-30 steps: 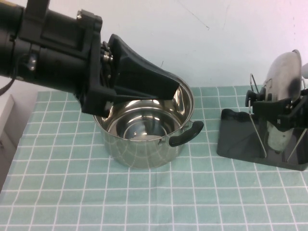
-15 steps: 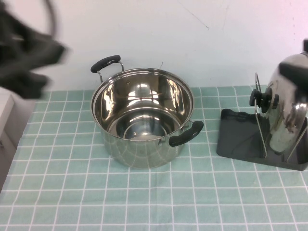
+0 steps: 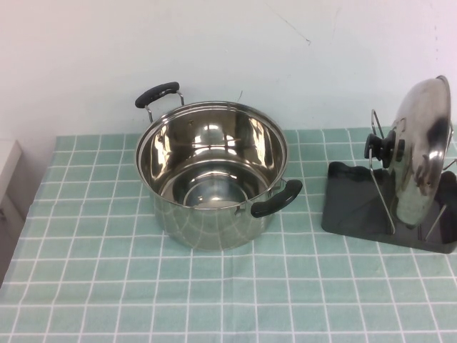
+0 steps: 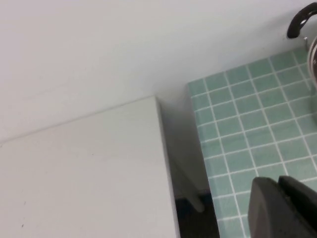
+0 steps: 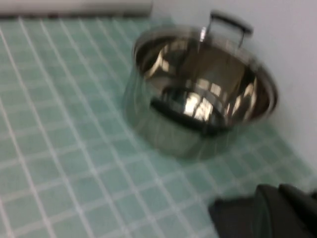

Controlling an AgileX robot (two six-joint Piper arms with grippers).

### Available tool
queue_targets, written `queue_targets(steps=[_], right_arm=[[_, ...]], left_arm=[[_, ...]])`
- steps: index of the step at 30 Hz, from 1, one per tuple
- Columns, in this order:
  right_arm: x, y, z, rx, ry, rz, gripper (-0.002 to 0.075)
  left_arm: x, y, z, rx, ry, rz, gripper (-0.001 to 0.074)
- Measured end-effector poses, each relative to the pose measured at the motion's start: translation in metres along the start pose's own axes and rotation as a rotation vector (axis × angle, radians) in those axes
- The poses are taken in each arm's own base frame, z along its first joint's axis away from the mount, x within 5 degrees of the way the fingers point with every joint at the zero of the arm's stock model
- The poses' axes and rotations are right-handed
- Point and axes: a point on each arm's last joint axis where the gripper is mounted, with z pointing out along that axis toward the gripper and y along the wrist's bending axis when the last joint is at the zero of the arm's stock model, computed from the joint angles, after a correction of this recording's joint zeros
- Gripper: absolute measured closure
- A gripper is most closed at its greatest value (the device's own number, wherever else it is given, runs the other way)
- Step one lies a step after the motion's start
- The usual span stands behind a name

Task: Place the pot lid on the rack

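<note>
The pot lid (image 3: pixel 421 153) stands on edge in the rack (image 3: pixel 353 204), leaning between the wire loops (image 3: pixel 380 168), with its black knob (image 3: pixel 378 148) facing the pot. No gripper touches it. Neither gripper shows in the high view. My left gripper (image 4: pixel 276 182) is shut and empty, above the left edge of the green cloth. My right gripper (image 5: pixel 280 191) is shut and empty, low over the cloth on the right, looking toward the pot (image 5: pixel 198 94). A dark tray corner (image 5: pixel 225 215) lies beside it.
The deep steel pot (image 3: pixel 212 175) with two black handles stands mid-table on the green checked cloth (image 3: pixel 107 286). A white cabinet (image 4: pixel 84 173) borders the table's left edge. A white wall runs behind.
My left arm has pulled out of the high view to the left. My right gripper has let go of the lid and left the view. The lid now rests alone in the rack.
</note>
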Motion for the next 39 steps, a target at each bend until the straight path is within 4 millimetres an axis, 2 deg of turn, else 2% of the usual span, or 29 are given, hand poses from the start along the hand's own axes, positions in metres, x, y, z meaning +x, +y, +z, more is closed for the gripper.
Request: queue_targets(steps=[3,7,10,14,18,21,25,29,33,39], right_arm=[[0.023,0.001,-0.007,0.025,0.275,0.039,0.0726],[0.039,-0.010,-0.025,0.263,0.488,0.150,0.0727],[0.032,-0.016,-0.037,0.433,0.429,0.159,0.0727],[0.027,-0.008,-0.045,0.509,0.314,0.146,0.0727],[0.038,0.019,-0.045,0.471,0.238,0.141,0.0727],[0.051,0.045,-0.046,0.437,0.184,0.116,0.0727],[0.072,0.076,-0.046,0.406,0.145,0.099,0.0727],[0.075,0.093,-0.054,0.429,0.089,0.058,0.0727],[0.072,0.098,-0.061,0.486,0.028,0.044,0.0727],[0.071,0.097,-0.062,0.499,0.012,0.060,0.0727]], left_arm=[[0.020,0.004,-0.011,-0.014,0.002,-0.023,0.0736],[0.054,0.005,-0.024,-0.012,-0.043,-0.114,0.0736],[0.084,0.003,-0.029,0.001,-0.146,-0.189,0.0736],[0.134,-0.004,-0.027,0.029,-0.288,-0.230,0.0736],[0.176,-0.017,-0.013,0.069,-0.376,-0.251,0.0736],[0.199,-0.029,0.002,0.122,-0.401,-0.277,0.0736],[0.214,-0.043,0.028,0.162,-0.331,-0.276,0.0736],[0.219,-0.052,0.038,0.219,-0.305,-0.302,0.0736],[0.216,-0.054,0.037,0.248,-0.340,-0.325,0.0736],[0.215,-0.055,0.036,0.263,-0.352,-0.336,0.0736]])
